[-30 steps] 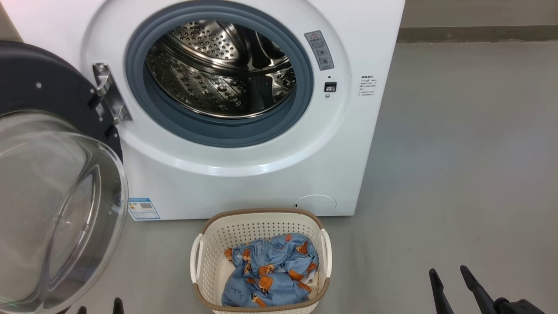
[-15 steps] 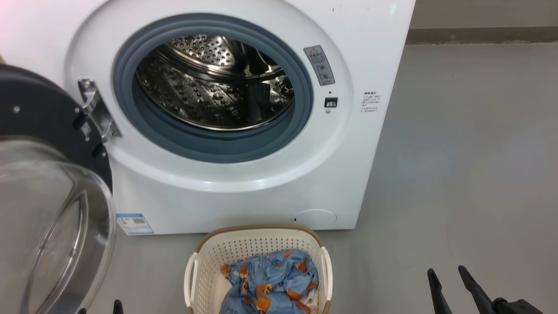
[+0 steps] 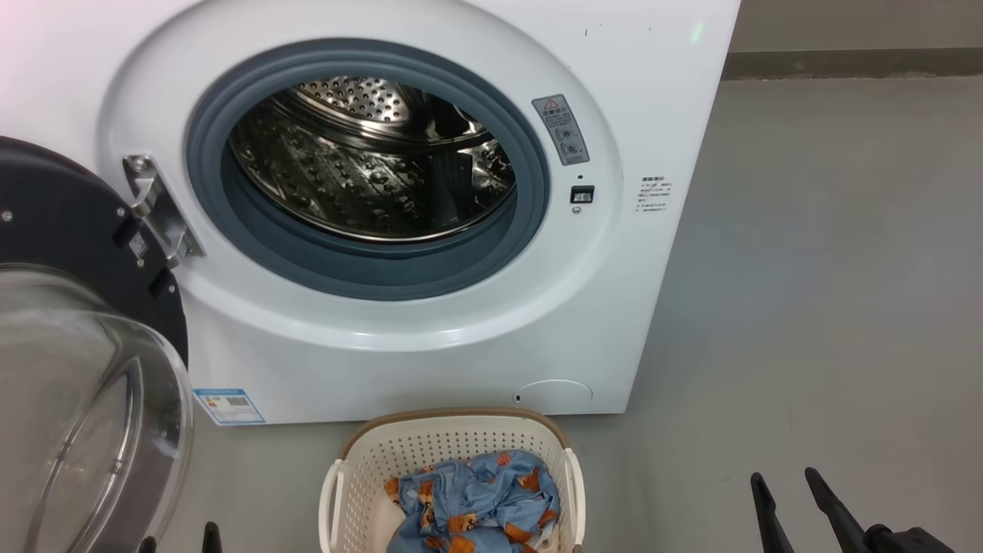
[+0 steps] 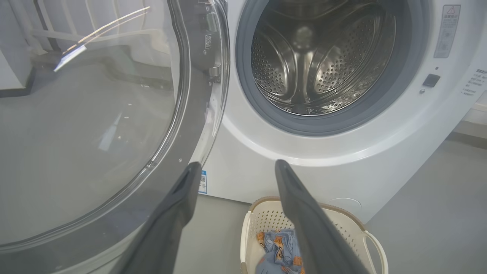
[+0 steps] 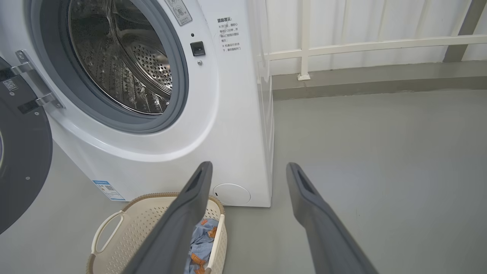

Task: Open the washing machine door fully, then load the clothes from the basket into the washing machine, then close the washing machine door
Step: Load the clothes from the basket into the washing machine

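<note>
Left gripper (image 4: 237, 164) and right gripper (image 5: 249, 166) hang spread wide, empty; washing machine door (image 3: 69, 223) swung out at nine o'clock of the drum (image 3: 369, 161), clothes (image 3: 476, 499) in the basket (image 3: 430, 445) at six

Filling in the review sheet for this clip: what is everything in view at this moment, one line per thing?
washing machine: one, white, straight ahead
door: one, black rim, clear glass, hanging open at left
drum: one, steel, inside the machine
seal: one, grey, around the drum's mouth
sticker: one, blue, low left on the machine's front
round cover: one, white, low right on the front
basket: one, cream, brown rim, on the floor before the machine
clothes: one heap, light blue with orange figures, in the basket
railing: one, white, beyond the machine
left claw: one, dark, open, empty, beside the door
right claw: one, dark, open, empty, right of the basket
</note>
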Tool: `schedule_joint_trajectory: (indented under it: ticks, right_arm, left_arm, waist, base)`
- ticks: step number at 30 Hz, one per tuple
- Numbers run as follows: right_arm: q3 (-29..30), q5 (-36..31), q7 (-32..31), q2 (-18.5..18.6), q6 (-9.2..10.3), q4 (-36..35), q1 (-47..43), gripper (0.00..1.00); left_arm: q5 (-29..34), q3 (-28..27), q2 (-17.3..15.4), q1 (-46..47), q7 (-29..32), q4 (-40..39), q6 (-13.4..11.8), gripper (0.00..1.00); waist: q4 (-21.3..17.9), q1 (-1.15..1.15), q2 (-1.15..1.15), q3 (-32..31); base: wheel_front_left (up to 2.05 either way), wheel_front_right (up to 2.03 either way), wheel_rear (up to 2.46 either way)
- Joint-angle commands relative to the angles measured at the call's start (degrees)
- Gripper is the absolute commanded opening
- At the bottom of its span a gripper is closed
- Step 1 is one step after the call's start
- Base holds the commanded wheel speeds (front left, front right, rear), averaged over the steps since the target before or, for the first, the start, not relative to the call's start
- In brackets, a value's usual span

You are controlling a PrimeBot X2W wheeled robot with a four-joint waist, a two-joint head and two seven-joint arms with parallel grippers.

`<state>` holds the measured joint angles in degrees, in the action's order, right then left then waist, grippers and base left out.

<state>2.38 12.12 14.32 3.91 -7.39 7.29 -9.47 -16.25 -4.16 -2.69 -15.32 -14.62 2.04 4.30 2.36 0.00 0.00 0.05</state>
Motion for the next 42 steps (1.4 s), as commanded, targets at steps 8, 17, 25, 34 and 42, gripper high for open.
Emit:
schedule_joint_trajectory:
  ticks: [8, 17, 25, 34, 42]
  right_arm:
    - [-2.2, 0.0, 0.7, 0.2, -0.1, -1.7, 3.0, 1.0]
    - [-3.4, 0.4, 0.7, -0.8, -0.1, -2.1, 6.5, 1.0]
    - [-5.9, 3.4, 0.7, -1.0, -0.1, -2.7, 11.4, 1.0]
    - [-8.7, 6.7, 0.7, -1.0, -0.1, -3.1, 15.2, 1.0]
    - [-10.0, 8.0, 0.7, -1.0, -0.1, -3.6, 16.6, 1.0]
  left_arm:
    - [1.1, 0.7, -0.2, 2.5, -0.4, -3.7, 0.5, 1.0]
    - [3.6, 4.9, -0.2, 7.2, -0.4, -2.1, 1.8, 1.0]
    - [0.5, 8.8, -2.9, 14.6, 1.7, 6.5, 3.0, 1.0]
    - [-3.9, 11.5, -8.5, 22.8, 8.9, 12.7, 3.2, 1.0]
    - [-10.4, 14.7, -11.9, 28.3, 16.5, 19.0, 3.2, 1.0]
  waist:
    - [-1.8, 0.0, 0.0, 3.0]
    - [-5.9, 0.0, 0.0, 10.5]
    - [-12.1, 0.0, 0.0, 19.8]
    - [-18.9, 0.0, 0.0, 28.3]
    - [-21.9, 0.0, 0.0, 32.5]
  base:
    - [0.0, 0.0, 0.0]
    - [0.0, 0.0, 0.0]
    - [0.0, 0.0, 0.0]
    - [0.0, 0.0, 0.0]
    - [0.0, 0.0, 0.0]
